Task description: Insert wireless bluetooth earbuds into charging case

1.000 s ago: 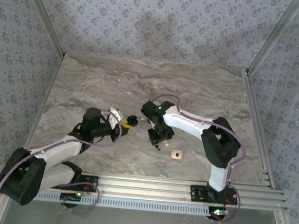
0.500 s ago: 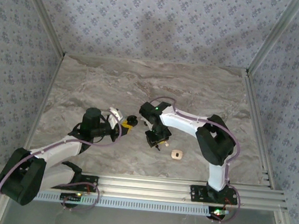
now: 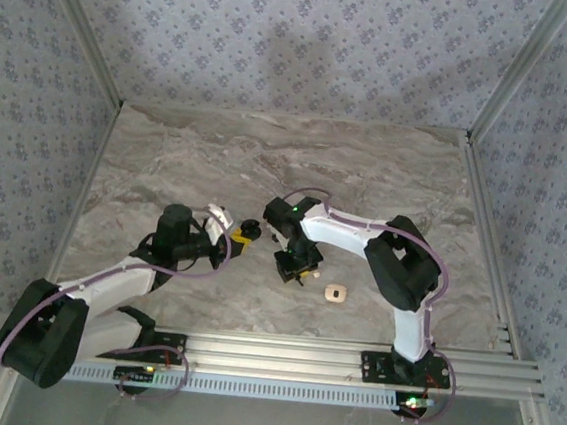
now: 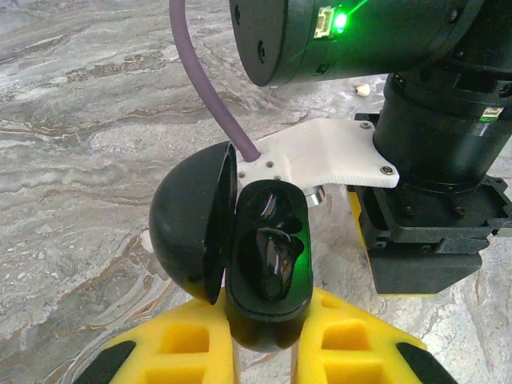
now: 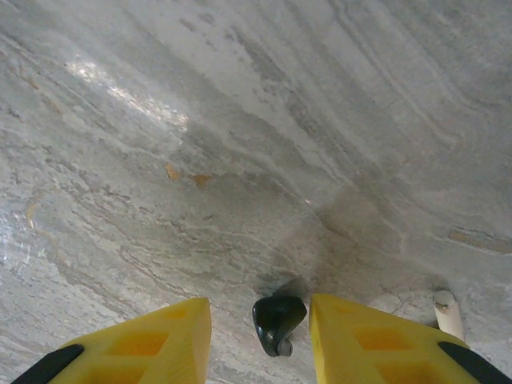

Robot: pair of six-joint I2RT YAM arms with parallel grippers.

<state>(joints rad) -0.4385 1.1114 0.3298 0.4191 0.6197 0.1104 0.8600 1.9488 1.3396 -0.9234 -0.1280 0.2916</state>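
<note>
My left gripper [image 4: 264, 300] is shut on the charging case [image 4: 264, 332], a glossy black clamshell held upright with its lid [image 4: 188, 228] swung open to the left. One black earbud [image 4: 276, 252] sits in the case's well. In the top view the case [image 3: 250, 226] is at the left gripper [image 3: 242, 235], mid-table. My right gripper [image 5: 258, 308] points down at the marble, open, with the other earbud [image 5: 278, 320] lying on the table between its yellow fingers. The earbud is close to the right finger and apart from the left one. The right gripper [image 3: 296, 272] hangs just right of the case.
A small pale beige square piece [image 3: 335, 294] lies on the table to the right of the right gripper. A little white stub [image 5: 446, 310] lies beside the right finger. The right arm's black wrist [image 4: 432, 160] looms close behind the case. Aluminium rails [image 3: 350, 360] run along the near edge.
The right arm has shifted slightly left, toward the left gripper, with its wrist lower over the table. The left arm and the case have not moved.
</note>
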